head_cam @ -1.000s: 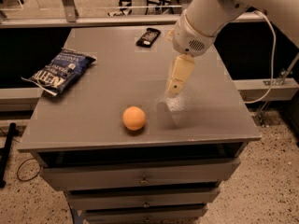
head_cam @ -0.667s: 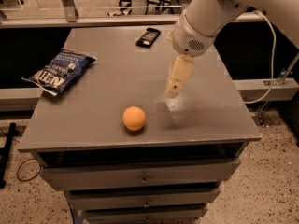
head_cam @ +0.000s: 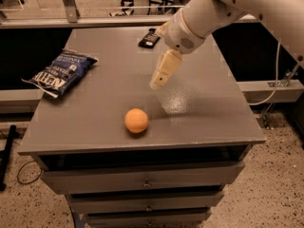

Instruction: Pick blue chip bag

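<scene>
**Gripper drifting toward the chips, not there yet**

Starting on the left: the blue chip bag (head_cam: pixel 59 72) lies flat at the left edge of the grey table (head_cam: pixel 209 108), with one corner poking a bit past the rim. It hasn't budged compared with a second ago. Same goes for the orange ball (head_cam: pixel 137 120) near the front edge and the small black packet (head_cam: pixel 149 38) at the back, which both sit exactly where they were.

What did change is the gripper (head_cam: pixel 155 83). A second ago it hung over the right-centre of the tabletop. Now it has slid left and a touch farther back, so its tip hovers above the middle, just right of the ball and nearer to us than the packet. It's tilted, pointing down and to the left. The jaws are wide open with nothing between them. The white arm (head_cam: pixel 204 18) comes in from the upper right.

My read is that the reach toward the bag has started, but the gripper is well apart from it. It needs to travel further left and come down. The bag sits so close to the rim that a clumsy nudge could push it off.
</scene>
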### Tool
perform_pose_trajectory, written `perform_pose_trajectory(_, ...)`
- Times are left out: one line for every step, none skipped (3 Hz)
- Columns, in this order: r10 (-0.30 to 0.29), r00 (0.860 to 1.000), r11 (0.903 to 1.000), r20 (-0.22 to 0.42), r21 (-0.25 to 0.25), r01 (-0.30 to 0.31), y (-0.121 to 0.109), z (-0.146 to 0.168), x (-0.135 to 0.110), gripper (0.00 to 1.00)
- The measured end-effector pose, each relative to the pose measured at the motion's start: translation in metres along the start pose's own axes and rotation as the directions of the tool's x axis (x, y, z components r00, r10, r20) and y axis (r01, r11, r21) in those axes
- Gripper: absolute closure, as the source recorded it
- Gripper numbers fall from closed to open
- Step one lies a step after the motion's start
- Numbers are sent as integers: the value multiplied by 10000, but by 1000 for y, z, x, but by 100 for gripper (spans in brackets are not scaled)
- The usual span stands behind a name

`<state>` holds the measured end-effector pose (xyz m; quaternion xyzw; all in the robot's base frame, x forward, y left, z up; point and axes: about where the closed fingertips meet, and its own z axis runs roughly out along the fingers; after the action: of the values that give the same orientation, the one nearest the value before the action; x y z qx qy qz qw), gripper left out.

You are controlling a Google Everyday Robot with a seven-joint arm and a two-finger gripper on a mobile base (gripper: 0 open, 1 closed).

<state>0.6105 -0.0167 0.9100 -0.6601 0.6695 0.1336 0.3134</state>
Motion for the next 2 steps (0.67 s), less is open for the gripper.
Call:
perform_pose_trajectory(155, 9867, 9998, 1617, 100, -174, -44, 31, -31, 0)
perform_pose_trajectory(404, 9589, 9991, 2809, 32, -430, -77, 62, -69, 0)
